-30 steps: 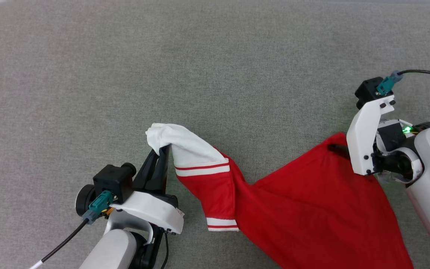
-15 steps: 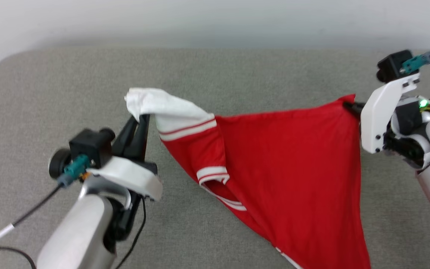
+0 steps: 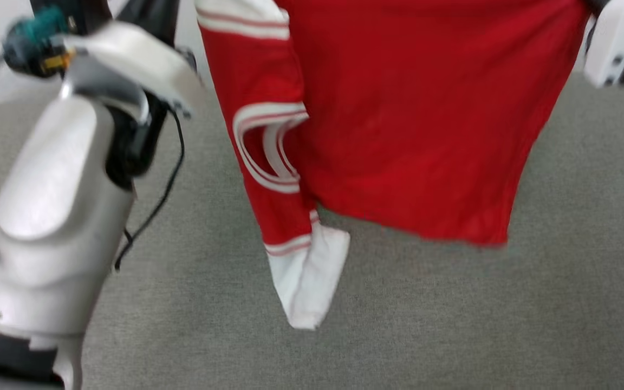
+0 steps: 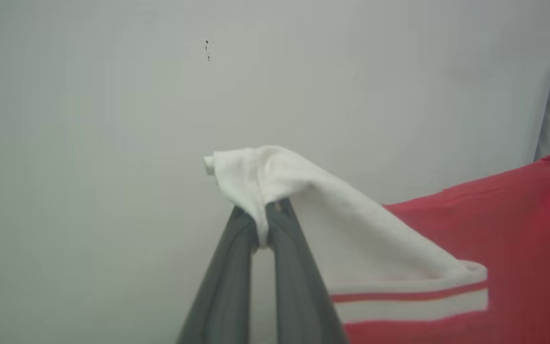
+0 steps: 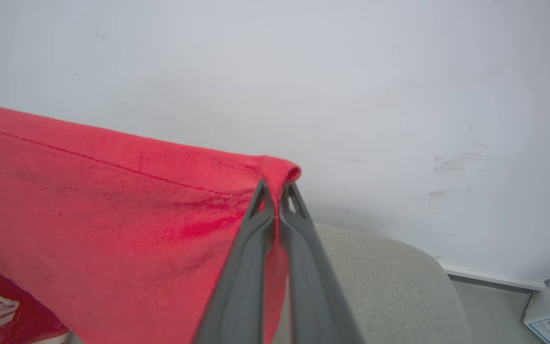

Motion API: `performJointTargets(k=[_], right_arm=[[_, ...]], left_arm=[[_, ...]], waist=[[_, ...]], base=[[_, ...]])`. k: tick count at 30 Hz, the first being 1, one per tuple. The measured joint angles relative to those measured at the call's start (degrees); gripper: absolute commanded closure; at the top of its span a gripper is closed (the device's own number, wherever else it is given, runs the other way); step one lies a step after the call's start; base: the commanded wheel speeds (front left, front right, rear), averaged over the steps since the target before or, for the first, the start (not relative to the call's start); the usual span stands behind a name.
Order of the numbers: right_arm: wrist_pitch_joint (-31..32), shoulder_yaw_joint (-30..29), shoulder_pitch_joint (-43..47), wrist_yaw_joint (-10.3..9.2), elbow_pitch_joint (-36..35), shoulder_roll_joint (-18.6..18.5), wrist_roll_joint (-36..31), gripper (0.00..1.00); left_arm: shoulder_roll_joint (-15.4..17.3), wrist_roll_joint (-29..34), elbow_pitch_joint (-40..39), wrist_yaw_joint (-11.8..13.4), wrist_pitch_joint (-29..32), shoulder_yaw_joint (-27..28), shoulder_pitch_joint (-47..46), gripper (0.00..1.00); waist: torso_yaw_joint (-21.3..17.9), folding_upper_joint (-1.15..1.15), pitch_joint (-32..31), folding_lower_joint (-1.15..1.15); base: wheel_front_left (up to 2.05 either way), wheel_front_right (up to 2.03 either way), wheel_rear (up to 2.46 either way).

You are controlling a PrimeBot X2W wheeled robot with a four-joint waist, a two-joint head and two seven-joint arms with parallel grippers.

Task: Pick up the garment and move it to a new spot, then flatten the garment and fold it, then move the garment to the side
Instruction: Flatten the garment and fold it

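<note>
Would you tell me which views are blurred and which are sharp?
Head view: motion-smeared, the garment soft-edged. Left wrist view: crisp where the left gripper pinches the white sleeve. Right wrist view: sharp, evenly lit around the right gripper.
</note>
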Motion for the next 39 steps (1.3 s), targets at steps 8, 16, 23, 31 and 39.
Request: performJointTargets(k=[8, 16, 23, 31, 39], right_arm=[[-6.6, -6.1, -15.6, 0.00, 1.5, 1.0, -5.6, 1.00], [-15.2, -8.3, -30.0, 0.01, 2.3, 1.1, -8.9, 1.00], [-19.8, -6.0, -34.1, 0.01, 5.4, 1.5, -8.4, 1.00], [-21.9, 0.2, -30.5, 0.01, 12.6, 3.8, -4.0, 1.00], [-22.1, 7.5, -15.8, 0.00, 15.9, 3.8, 2.9, 1.00]], left_arm=[[0.0, 2.4, 10.9, -1.8, -0.6, 1.1, -22.5, 1.00], [1.1, 6.1, 19.3, -3.9, -4.2, 0.5, -42.5, 1.00], [0.2, 6.1, 24.9, -5.8, -5.9, -1.2, -47.1, 1.00], [-1.3, 1.1, 32.8, -7.3, -9.6, -3.3, -40.6, 1.00], [-1.6, -8.1, 31.1, -7.4, -12.2, -11.9, -23.3, 1.00]], waist=[[-1.0, 0.00, 9.0, 0.00], [-2.2, 0.00, 21.1, 0.01], [-2.6, 0.00, 28.2, 0.01], [-1.6, 0.00, 30.5, 0.02], [-1.0, 0.00, 24.9, 0.01]], base=[[0.00, 0.00, 0.00], [0.00, 0.00, 0.00], [0.00, 0.00, 0.00], [0.00, 0.00, 0.00], [0.00, 0.00, 0.00]])
